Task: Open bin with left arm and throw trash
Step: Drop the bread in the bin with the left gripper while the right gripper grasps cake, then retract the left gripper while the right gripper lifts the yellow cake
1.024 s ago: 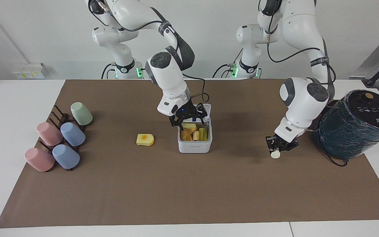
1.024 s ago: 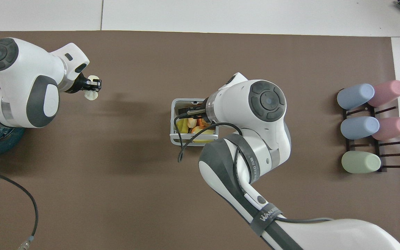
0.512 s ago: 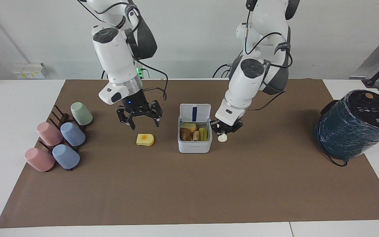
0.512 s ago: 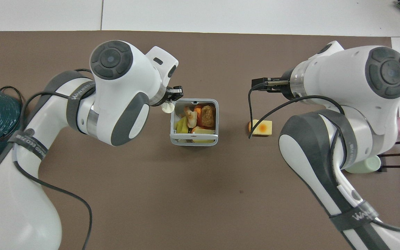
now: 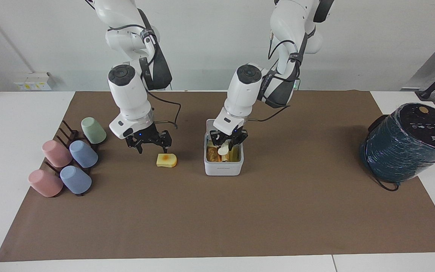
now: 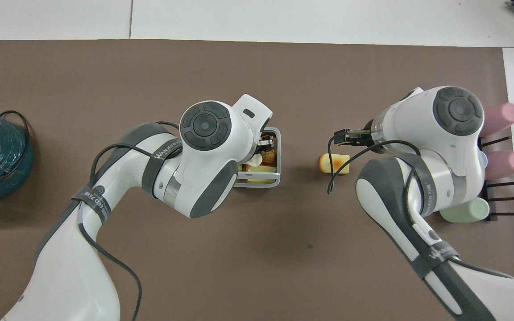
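White tabletop [image 5: 13, 124] covered by a brown mat [image 5: 217, 219], plain wall [image 5: 210, 45] at the robots' back. Open bin [image 5: 223, 170] mid-mat, full of scraps. Left gripper [image 5: 228, 145] over it with the cream lump [image 5: 223, 150] at the tips; gripping or released, cannot tell. Right gripper [image 5: 148, 145] spread wide, empty, over the mat beside the yellow wedge [image 5: 166, 160]. Facing view alone: all five cups [image 5: 83, 154]. From overhead: bin [image 6: 277, 156] mostly hidden under the left wrist.
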Controlling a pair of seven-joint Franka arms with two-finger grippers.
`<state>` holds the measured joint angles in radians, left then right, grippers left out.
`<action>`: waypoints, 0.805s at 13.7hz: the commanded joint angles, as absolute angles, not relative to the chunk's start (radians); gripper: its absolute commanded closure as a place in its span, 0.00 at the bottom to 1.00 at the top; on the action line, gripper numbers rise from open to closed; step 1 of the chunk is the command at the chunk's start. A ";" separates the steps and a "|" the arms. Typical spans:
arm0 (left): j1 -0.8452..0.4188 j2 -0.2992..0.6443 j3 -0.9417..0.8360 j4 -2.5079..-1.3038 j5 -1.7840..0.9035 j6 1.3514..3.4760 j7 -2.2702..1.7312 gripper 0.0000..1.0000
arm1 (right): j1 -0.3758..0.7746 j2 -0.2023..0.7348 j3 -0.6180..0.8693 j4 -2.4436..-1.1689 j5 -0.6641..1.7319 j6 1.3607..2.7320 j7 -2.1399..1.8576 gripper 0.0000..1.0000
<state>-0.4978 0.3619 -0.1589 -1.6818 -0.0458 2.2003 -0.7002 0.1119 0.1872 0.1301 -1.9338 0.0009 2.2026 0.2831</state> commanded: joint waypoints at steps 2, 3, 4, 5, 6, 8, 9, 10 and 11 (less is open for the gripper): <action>-0.509 0.325 -0.141 -1.659 -0.058 2.125 -0.701 0.00 | 0.098 0.219 0.143 -2.028 -0.017 2.365 0.278 0.00; -0.502 0.325 -0.141 -1.623 -0.057 2.085 -0.701 0.00 | 0.097 0.230 0.143 -2.039 -0.018 2.394 0.278 0.00; -0.493 0.327 -0.140 -1.585 -0.057 2.039 -0.701 0.00 | 0.097 0.242 0.143 -2.039 -0.017 2.404 0.278 0.00; -0.491 0.327 -0.130 -1.541 -0.057 1.986 -0.700 0.00 | 0.097 0.248 0.143 -2.039 -0.017 2.407 0.278 0.00; -0.465 0.327 -0.129 -1.501 -0.051 1.901 -0.696 0.00 | 0.097 0.252 0.143 -2.039 -0.017 2.408 0.273 0.00; -0.369 0.318 -0.136 -1.407 -0.051 1.766 -0.632 0.00 | 0.097 0.259 0.143 -2.043 -0.017 2.417 0.275 0.00; -0.342 0.318 -0.124 -1.373 -0.052 1.696 -0.574 0.00 | 0.097 0.270 0.143 -2.046 -0.014 2.446 0.279 0.00; -0.310 0.313 -0.123 -1.349 -0.052 1.642 -0.513 0.00 | 0.100 0.285 0.144 -2.048 -0.003 2.463 0.284 0.00; -0.252 0.307 -0.126 -1.344 -0.052 1.605 -0.450 0.00 | 0.104 0.291 0.144 -2.049 -0.003 2.464 0.296 0.00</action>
